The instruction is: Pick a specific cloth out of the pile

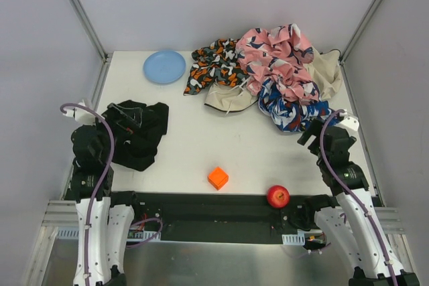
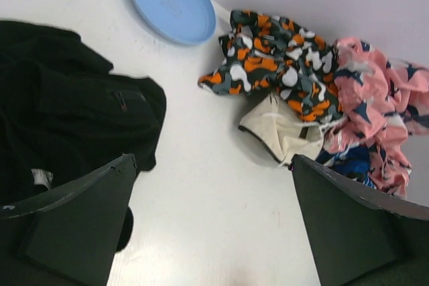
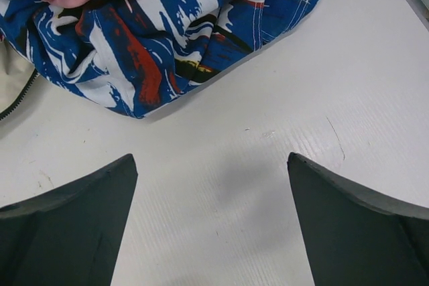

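**Where the cloth lies apart from the pile: entry for the closing step**

Item: cloth (image 1: 137, 135), plain black and crumpled, on the left part of the table (image 1: 201, 145). It is well apart from the pile (image 1: 268, 75) at the far right.

Step, as judged: the picking-out looks done, since the cloth lies by itself. What is in hand seems to be the letting-go or the drawing back.

Next move, as judged: lift the left arm clear without snagging a fold. Nothing more need be fetched from the pile, whose pink, orange, blue and beige pieces show no black among them.

State of left claw (image 2: 212, 162): wide open, nothing between the fingers. It looks down on bare table, with the cloth just to its left. Whether a finger touches the cloth cannot be told.

State of right claw (image 3: 211, 159): wide open and empty, above bare table, just short of the blue piece (image 3: 167, 38) at the pile's near edge. It touches nothing seen.
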Robot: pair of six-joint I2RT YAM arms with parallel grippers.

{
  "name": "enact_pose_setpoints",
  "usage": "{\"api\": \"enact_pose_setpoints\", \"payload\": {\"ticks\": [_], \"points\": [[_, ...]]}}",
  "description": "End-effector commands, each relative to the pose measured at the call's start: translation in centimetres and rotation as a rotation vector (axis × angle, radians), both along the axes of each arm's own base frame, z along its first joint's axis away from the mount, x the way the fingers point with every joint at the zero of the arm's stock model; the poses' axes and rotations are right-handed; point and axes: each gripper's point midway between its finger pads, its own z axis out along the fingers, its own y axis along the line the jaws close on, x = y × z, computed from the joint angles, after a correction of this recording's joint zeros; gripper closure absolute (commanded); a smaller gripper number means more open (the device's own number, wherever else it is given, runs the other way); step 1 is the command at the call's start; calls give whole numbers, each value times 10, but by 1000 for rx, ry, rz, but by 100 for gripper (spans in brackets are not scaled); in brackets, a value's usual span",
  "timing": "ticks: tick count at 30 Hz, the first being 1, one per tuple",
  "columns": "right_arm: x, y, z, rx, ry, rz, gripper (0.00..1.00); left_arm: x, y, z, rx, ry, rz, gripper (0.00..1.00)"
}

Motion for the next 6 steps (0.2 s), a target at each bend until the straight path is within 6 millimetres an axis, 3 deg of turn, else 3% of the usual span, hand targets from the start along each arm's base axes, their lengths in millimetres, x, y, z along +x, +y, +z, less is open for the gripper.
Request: {"api": "enact_pose_setpoints", "payload": {"ticks": [1, 6], "points": [[2, -7, 7, 20, -44, -65, 4, -14, -21, -29, -45, 45, -106, 1], [4, -4, 12, 29, -62, -51, 4, -15, -21, -45, -58, 72, -104, 1]]}}
